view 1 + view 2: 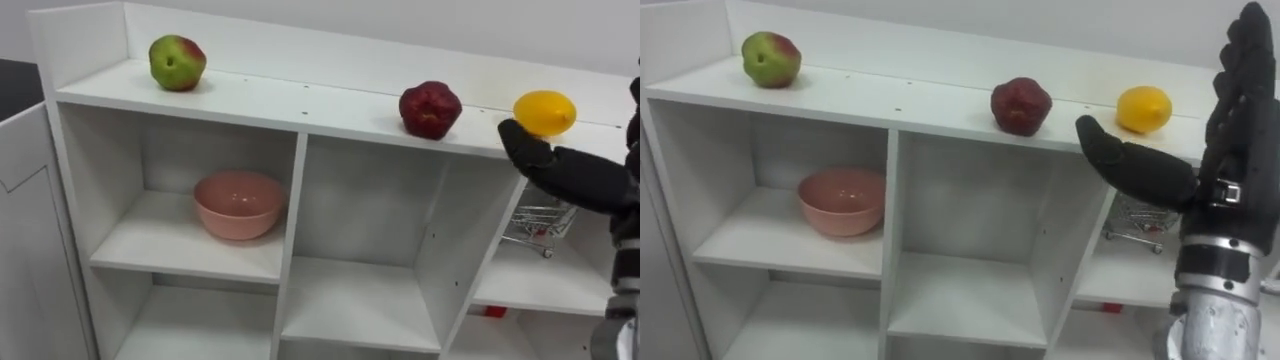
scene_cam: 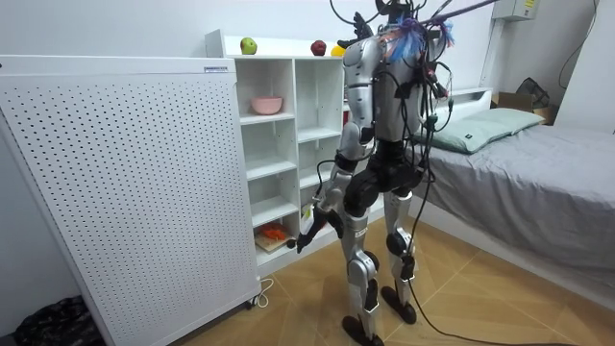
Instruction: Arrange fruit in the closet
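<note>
I have the right robot hand [image 1: 1228, 165] up at top-shelf height, fingers straight and thumb spread wide, holding nothing. It hangs in front of the white open-fronted closet [image 1: 910, 100], near the glossy yellow lemon [image 1: 1143, 108]. Comparing my two eye views, I judge it apart from the lemon and nearer the head camera than the shelf's front edge.

The lemon sits at the right end of the top shelf. The dark red apple [image 1: 1020, 105] is just along from it, and the green-and-red apple [image 1: 770, 58] is well away at the left end. No fruit is in a hand. The left robot hand [image 2: 307, 238] hangs low by the thigh in the room view, too small for me to tell its state.

Here's my worry. That top board has a low wall behind but no lip in front. If the thumb leads, it can nudge the lemon before the fingers get round it. A lemon rolls, so it could go off the front edge to the floor or sideways into the dark red apple. If I come in too low, the thumb catches the shelf edge instead.

If the fruit is bound for a compartment, the round pink bowl [image 1: 840, 200] fills much of the upper left one. A small wire shopping cart [image 1: 1135, 225] stands in the right one. A careless set-down could knock either.
</note>
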Robot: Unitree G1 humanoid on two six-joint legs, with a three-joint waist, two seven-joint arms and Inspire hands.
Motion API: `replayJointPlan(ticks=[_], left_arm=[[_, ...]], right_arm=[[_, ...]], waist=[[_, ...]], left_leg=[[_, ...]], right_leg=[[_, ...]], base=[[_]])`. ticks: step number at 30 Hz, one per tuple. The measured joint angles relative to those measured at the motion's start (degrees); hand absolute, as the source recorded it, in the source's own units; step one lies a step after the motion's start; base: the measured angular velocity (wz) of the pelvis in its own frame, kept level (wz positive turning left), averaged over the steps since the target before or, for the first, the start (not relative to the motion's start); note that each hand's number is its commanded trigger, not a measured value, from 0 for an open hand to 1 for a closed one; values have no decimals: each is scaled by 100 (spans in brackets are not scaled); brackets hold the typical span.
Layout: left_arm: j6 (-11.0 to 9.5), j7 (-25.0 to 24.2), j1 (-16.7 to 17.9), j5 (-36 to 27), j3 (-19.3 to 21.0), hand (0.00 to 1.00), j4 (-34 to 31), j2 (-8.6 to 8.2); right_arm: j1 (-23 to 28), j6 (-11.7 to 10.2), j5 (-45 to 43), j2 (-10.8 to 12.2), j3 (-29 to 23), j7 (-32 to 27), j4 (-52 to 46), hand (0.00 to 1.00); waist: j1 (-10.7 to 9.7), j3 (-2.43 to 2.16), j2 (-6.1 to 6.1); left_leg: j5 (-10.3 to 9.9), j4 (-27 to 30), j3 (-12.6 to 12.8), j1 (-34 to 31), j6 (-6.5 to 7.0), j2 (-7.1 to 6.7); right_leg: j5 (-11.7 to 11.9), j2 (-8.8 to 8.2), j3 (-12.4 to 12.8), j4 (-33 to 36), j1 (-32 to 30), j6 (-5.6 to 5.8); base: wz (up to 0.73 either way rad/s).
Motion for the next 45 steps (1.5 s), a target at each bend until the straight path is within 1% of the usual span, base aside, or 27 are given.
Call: replayJointPlan(ticks=[2, 3, 4, 5, 6, 8, 10, 12, 14, 16, 17, 22, 24, 25, 27, 29, 32, 36, 40, 42, 45], left_arm=[[2, -62, 48, 1, 76, 0, 5, 39], [2, -103, 54, 1, 77, 0, 5, 53], [6, -152, 63, 1, 79, 0, 5, 72], [16, -205, 66, 1, 101, 0, 4, 79], [27, -234, 64, 1, 117, 0, 3, 79], [37, -334, 63, 1, 168, 0, -1, 80], [50, -386, 69, 3, 184, 0, -1, 81], [65, -416, 72, 15, 188, 0, -1, 83], [92, -477, 66, 56, 193, 0, -4, 89], [111, -485, 56, 63, 192, 0, -5, 89], [112, -485, 50, 65, 187, 0, -4, 88], [116, -481, 40, 58, 184, 0, -22, 104], [127, -485, 48, 58, 185, 0, -78, 104], [130, -484, 59, 57, 185, 0, -126, 107], [139, -482, 61, 57, 179, 0, -145, 107], [157, -479, 67, 57, 177, 0, -181, 112], [160, -473, 76, 56, 176, 0, -219, 124], [157, -468, 71, 56, 175, 0, -244, 162], [157, -469, 93, 57, 175, 0, -287, 289], [157, -469, 96, 57, 178, 0, -322, 318], [156, -468, 96, 58, 178, 0, -338, 343]], right_arm=[[-87, 28, 172, -108, -5, 133, 109, 0], [-87, 32, 200, -145, -5, 176, 118, 0], [-87, 38, 296, -198, -2, 255, 140, 0], [-87, 52, 465, -231, -3, 357, 172, 0], [-97, 54, 559, -260, -1, 418, 220, 0], [-193, 168, 796, -339, 0, 604, 376, 0], [-271, 184, 842, -370, 8, 710, 437, 0], [-322, 185, 840, -423, 22, 817, 485, 0], [-381, 188, 832, -460, 27, 915, 489, 0], [-396, 188, 801, -518, 37, 1002, 489, 0], [-422, 188, 783, -553, 48, 1082, 490, 0], [-455, 191, 794, -586, 62, 1290, 522, 0], [-456, 242, 828, -645, 67, 1405, 564, 0], [-478, 300, 844, -686, 70, 1498, 614, 0], [-599, 325, 865, -722, 134, 1596, 803, 0], [-701, 417, 906, -878, 296, 1716, 1013, 0], [-770, 429, 986, -1009, 486, 1814, 1174, 0], [-909, 430, 1162, -1040, 514, 1914, 1512, 0], [-966, 430, 1294, -1052, 516, 1943, 1661, 0], [-966, 430, 1294, -1052, 516, 1979, 1662, 0], [-967, 430, 1289, -1054, 516, 2011, 1663, 0]], waist=[[90, 5, -14], [95, 4, -20], [116, 5, -28], [123, -8, -52], [127, -12, -58], [136, -3, -85], [148, -10, -114], [158, -10, -117], [156, -24, -144], [156, -40, -169], [156, -40, -176], [147, -33, -168], [144, -29, -163], [145, -29, -163], [140, -27, -158], [133, -33, -167], [137, -41, -180], [145, -32, -211], [146, -10, -258], [146, -15, -272], [135, -36, -301]], left_leg=[[0, 8, -22, 1, 0, 1], [0, 10, -32, 1, 0, 0], [0, 14, -56, 1, 0, -1], [0, 25, -81, 4, 0, -2], [0, 28, -96, 6, 0, -2], [0, 57, -125, 5, 0, -1], [0, 66, -126, 1, 0, 1], [0, 70, -126, -4, -1, 2], [0, 66, -132, -16, -1, 4], [-1, 59, -139, -16, -1, 5], [-1, 59, -137, -15, -1, 4], [-1, 59, -135, -16, -1, 4], [-1, 60, -137, -27, -1, 4], [-1, 60, -139, -30, -1, 4], [-1, 61, -131, -29, -1, 4], [-1, 64, -128, -26, -1, 4], [0, 66, -135, -21, -1, 4], [0, 69, -149, -15, -1, 3], [0, 77, -153, -36, -2, 3], [0, 77, -156, -41, -2, 2], [0, 77, -184, -56, -2, 1]], right_leg=[[0, -5, -56, 3, 12, 0], [0, -9, -76, 3, 18, 0], [0, -19, -156, 3, 33, 0], [0, -26, -228, 3, 49, 0], [0, -28, -242, 3, 57, 0], [0, -35, -325, 3, 82, 0], [0, -39, -363, 4, 85, 0], [0, -42, -391, 6, 86, -1], [1, -54, -513, 10, 98, -3], [1, -53, -515, 12, 103, -3], [2, -52, -507, 14, 103, -3], [3, -52, -502, 14, 100, -4], [3, -53, -506, 14, 94, -4], [3, -53, -507, 15, 93, -4], [3, -52, -505, 16, 95, -4], [3, -52, -507, 16, 97, -4], [3, -53, -510, 16, 103, -4], [3, -52, -508, 15, 107, -4], [3, -52, -517, 15, 104, -4], [3, -52, -521, 14, 102, -4], [3, -52, -557, 13, 102, -4]], base=[[2], [8], [10], [10], [11], [8], [0], [0], [0], [0], [0], [0], [0], [0], [0], [0], [0], [0], [0], [0], [6]])
